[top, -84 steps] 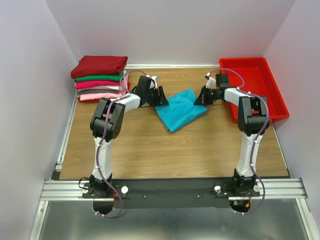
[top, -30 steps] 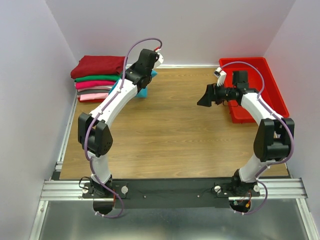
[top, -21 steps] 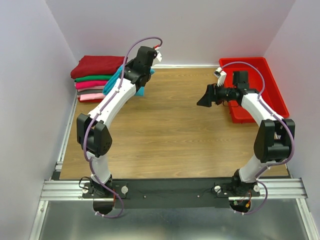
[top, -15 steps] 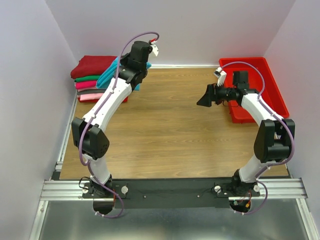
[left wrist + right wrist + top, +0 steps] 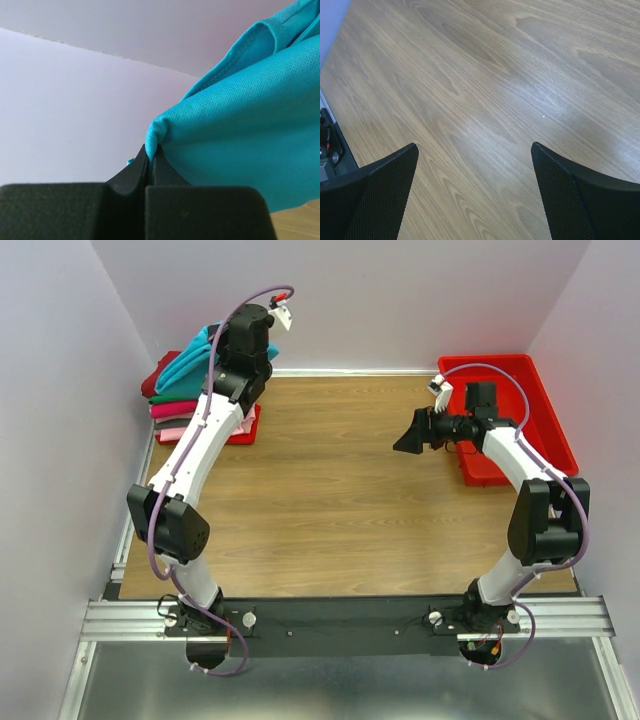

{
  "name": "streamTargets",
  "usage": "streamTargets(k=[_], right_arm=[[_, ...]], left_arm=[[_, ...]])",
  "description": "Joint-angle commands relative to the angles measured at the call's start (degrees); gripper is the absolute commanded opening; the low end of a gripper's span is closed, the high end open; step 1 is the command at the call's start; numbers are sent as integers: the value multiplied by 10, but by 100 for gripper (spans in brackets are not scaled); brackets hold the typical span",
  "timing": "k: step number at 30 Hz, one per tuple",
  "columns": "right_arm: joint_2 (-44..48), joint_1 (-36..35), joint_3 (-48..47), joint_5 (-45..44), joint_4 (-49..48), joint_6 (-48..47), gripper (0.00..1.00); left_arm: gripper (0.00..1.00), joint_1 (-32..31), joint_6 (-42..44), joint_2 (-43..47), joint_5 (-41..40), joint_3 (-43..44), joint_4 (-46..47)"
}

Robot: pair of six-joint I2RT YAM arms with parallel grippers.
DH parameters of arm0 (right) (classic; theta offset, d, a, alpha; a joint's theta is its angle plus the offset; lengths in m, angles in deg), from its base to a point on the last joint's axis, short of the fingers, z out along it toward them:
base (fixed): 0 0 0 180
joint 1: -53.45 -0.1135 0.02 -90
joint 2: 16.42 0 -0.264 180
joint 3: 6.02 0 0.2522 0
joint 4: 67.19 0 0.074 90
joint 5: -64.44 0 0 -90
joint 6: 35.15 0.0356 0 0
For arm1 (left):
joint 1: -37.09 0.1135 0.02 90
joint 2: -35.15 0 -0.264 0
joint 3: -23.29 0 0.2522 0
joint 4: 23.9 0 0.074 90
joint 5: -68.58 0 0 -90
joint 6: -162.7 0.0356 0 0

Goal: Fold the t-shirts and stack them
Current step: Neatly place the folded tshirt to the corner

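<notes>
T-shirt [image 5: 240, 125], teal fine mesh, puckered at left gripper [image 5: 151, 158]

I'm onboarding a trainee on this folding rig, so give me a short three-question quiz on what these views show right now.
1. True or false: the right end effector is open and holds nothing.
2. Where is the teal t-shirt? A) flat on the table B) in the red bin C) held up over the stack of folded t-shirts
3. Fill in: the left end effector is ___ on the teal t-shirt.
Key: 1 true; 2 C; 3 shut.
</notes>
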Motion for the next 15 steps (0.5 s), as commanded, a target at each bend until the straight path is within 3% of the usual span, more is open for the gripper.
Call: streamTargets(k=[1,15], right_arm=[[-4,1,10,13,-8,-1,100],[0,7,11,26,-8,-1,100]], left_arm=[[0,6,58,-10,-22,31,59],[0,43,97,-57,6,54,111]])
